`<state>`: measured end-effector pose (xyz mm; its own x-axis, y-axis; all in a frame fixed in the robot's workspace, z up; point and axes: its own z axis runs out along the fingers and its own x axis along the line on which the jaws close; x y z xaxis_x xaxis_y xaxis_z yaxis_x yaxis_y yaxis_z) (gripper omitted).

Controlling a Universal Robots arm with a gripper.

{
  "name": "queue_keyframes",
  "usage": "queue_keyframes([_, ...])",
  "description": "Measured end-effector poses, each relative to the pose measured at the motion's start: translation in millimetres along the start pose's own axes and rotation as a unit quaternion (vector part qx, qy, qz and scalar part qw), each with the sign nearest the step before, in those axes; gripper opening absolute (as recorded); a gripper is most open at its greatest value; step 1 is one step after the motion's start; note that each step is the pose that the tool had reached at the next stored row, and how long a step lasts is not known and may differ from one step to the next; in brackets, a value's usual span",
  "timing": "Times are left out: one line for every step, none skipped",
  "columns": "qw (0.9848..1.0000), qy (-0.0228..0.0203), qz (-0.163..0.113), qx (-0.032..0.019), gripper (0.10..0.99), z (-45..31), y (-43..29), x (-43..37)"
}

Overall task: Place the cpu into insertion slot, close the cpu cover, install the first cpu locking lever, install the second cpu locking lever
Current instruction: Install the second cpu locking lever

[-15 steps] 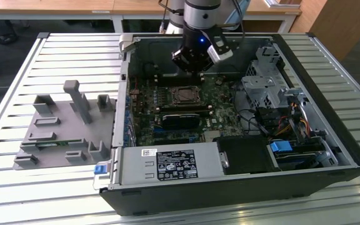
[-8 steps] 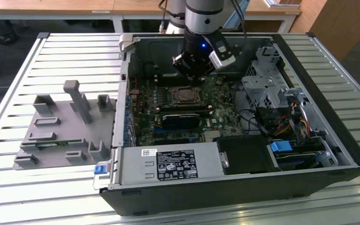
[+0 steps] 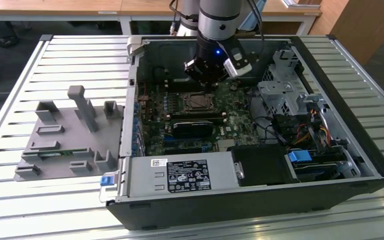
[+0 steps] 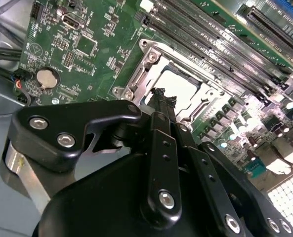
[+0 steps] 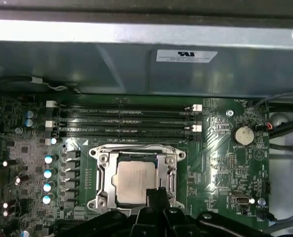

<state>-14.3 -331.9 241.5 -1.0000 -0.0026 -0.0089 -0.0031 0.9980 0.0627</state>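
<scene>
The cpu (image 5: 134,175), a silvery-beige square, lies flat in the insertion slot on the green motherboard (image 5: 220,168); it also shows in the second wrist view (image 4: 181,84) and the exterior view (image 3: 195,102). The silver cpu cover (image 5: 136,149) lies down around it, its window framing the chip. My gripper (image 5: 156,193) is shut with nothing between its fingers. Its black tips (image 4: 161,94) hover at the socket's edge, just over the rim of the cover (image 4: 151,57). How the locking levers stand I cannot tell. In the exterior view the gripper (image 3: 205,82) hangs just behind the socket.
Black memory slots (image 5: 126,123) run beside the socket, with a coin battery (image 5: 243,134) nearby. The case's metal wall (image 5: 111,64) rises beyond the slots. In the open case sit a power supply (image 3: 178,177), a drive cage (image 3: 282,95) and cables. A grey fixture (image 3: 65,135) rests on the slatted table.
</scene>
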Motion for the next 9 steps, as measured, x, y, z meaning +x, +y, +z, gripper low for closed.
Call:
queue_keyframes([1.0, 0.0, 0.0, -0.0001, 0.106, 0.1, -0.9, 0.0])
queue_keyframes([1.0, 0.0, 0.0, -0.0001, 0.106, 0.1, -1.9, 0.0])
queue_keyframes([1.0, 0.0, 0.0, -0.0001, 0.106, 0.1, -3.1, 0.0])
queue_keyframes([1.0, 0.0, 0.0, -0.0001, 0.106, 0.1, -4.9, 0.0])
queue_keyframes([1.0, 0.0001, 0.0, 0.0, 0.106, 0.0, -7.0, 0.0])
queue_keyframes([1.0, 0.0001, 0.0, 0.0, 0.106, 0.0, -9.2, 0.0])
queue_keyframes([1.0, 0.0, 0.0, -0.0001, 0.106, 0.0, -11.6, 0.0])
queue_keyframes([1.0, 0.0, 0.0, -0.0001, 0.106, -0.1, -14.0, 0.0])
queue_keyframes([1.0, 0.0001, 0.0, 0.0, 0.106, -0.2, -16.3, 0.0])
